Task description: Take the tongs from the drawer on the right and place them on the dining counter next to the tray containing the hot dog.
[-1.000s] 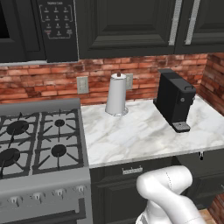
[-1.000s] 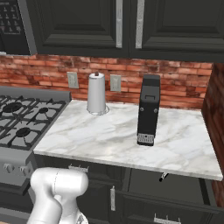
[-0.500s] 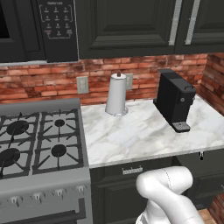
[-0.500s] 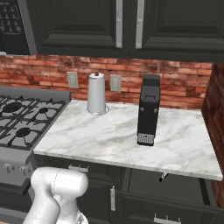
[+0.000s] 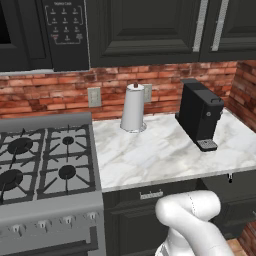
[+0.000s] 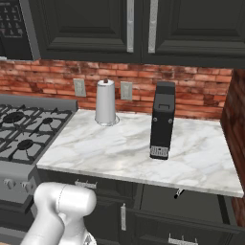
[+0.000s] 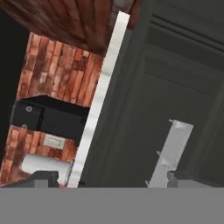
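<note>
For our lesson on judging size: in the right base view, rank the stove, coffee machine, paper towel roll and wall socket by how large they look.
1. Stove, though cut off by the frame
2. Coffee machine
3. Paper towel roll, clearly smaller, but farther back, so unsure
4. Wall socket

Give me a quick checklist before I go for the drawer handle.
1. The gripper is open: ok.
2. Nothing between the jaws: ok.
3. The silver bar handle is centred between the fingertips: not ok, it sits toward one fingertip.
4. That handle belongs to the right drawer: cannot tell.
5. The right drawer is shut and needs a pull: cannot tell.
</note>
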